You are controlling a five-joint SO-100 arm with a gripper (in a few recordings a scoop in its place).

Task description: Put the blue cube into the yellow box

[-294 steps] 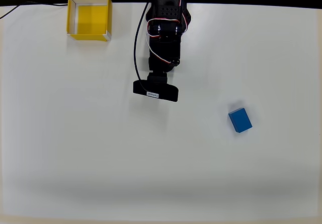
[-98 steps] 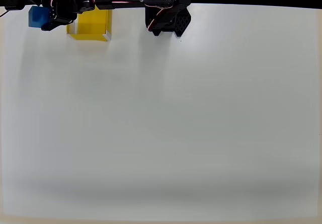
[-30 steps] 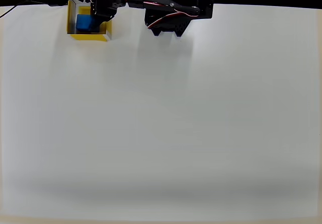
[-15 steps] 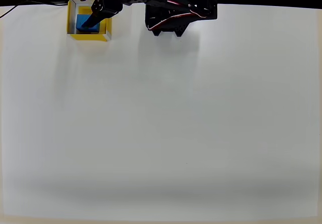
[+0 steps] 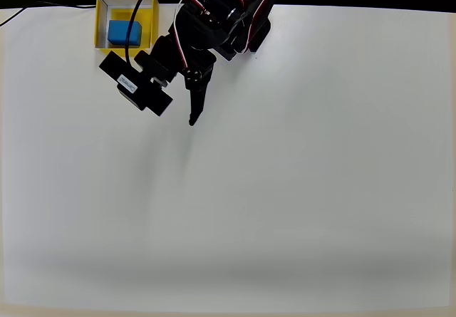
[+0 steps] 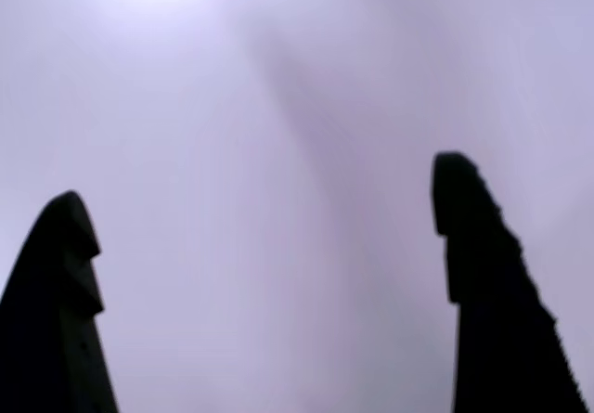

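1. The blue cube [image 5: 124, 32] is lying inside the yellow box [image 5: 102, 22], toward its left and lower part in the overhead view, near the top left corner of the white table [image 5: 299, 189].

2. The gripper [image 6: 264, 200] is being held spread wide with nothing between its fingers; in the wrist view the two dark fingertips [image 6: 67, 218] are standing well apart over bare, blurred tabletop.

3. In the overhead view the arm [image 5: 214, 25] is reaching out over the table, right of and below the box, with one finger [image 5: 195, 103] pointing down the picture.

4. Little is being left to go wrong, since the placing is judged done. The likeliest trouble is the wrist's camera block [image 5: 135, 92], which is sitting just below the box's lower right corner: a sweep toward the top left could nudge or tip the thin-walled box.

5. Compared with half a second earlier, the gripper is no longer being held over the box, and the cube is being left uncovered. Compared with the earliest frame, the cube is now gone from the open table at the right.
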